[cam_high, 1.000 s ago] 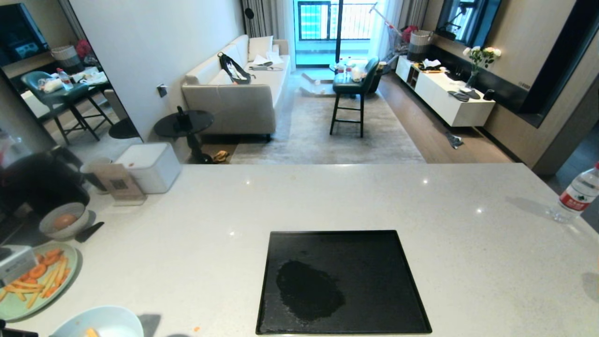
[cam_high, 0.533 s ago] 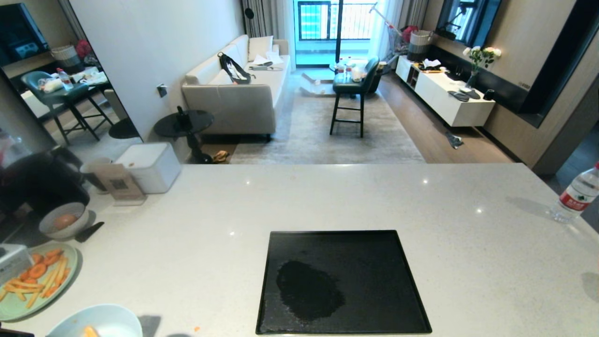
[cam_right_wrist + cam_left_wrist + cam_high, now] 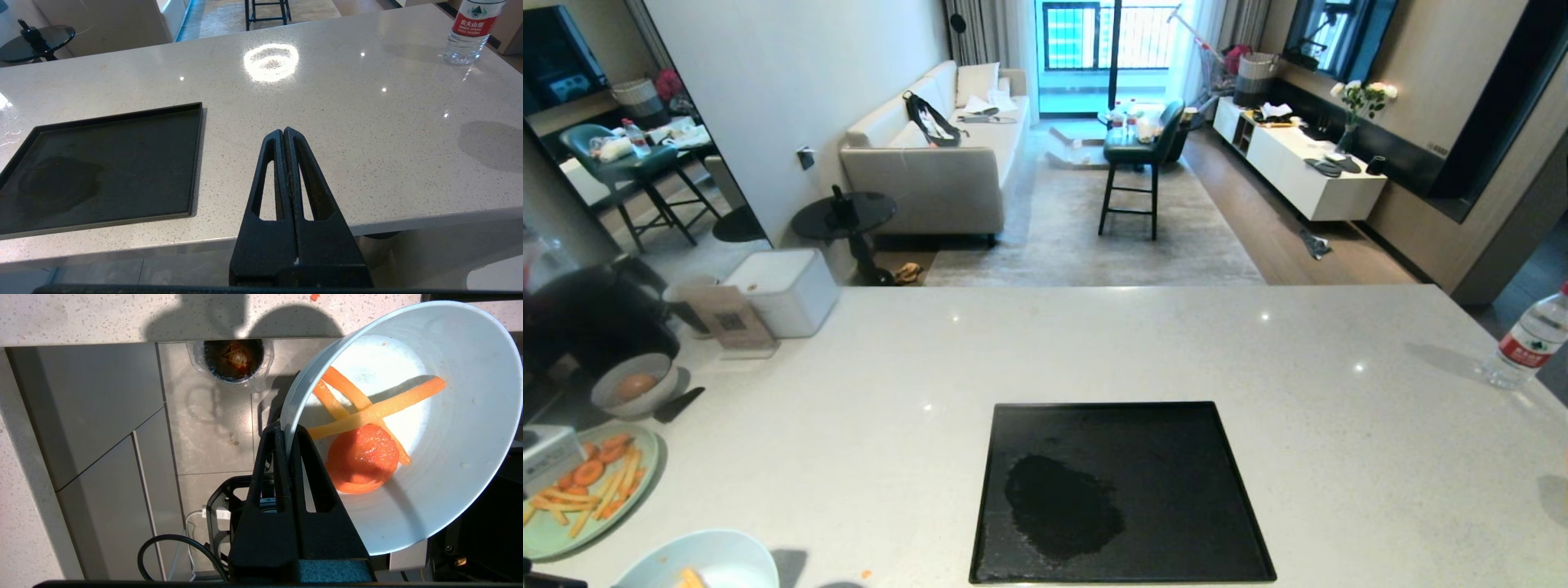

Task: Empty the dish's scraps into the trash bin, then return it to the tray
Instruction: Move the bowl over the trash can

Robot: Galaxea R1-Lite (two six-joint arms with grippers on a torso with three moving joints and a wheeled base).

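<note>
Pale stone counter edge lies beneath me — my left gripper [image 3: 286, 435], clamped on the dish [image 3: 412, 522] rim, has barely shifted it; scraps [image 3: 363, 457] remain inside, trash bin [image 3: 233, 359] below on the floor — still unemptied.

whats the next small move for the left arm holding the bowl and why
Probably carry the bowl over the trash bin before tipping further. The left pincer is shut on its rim, the carrot scraps are still inside, and the bin sits on the floor off to one side, not under the bowl.
</note>
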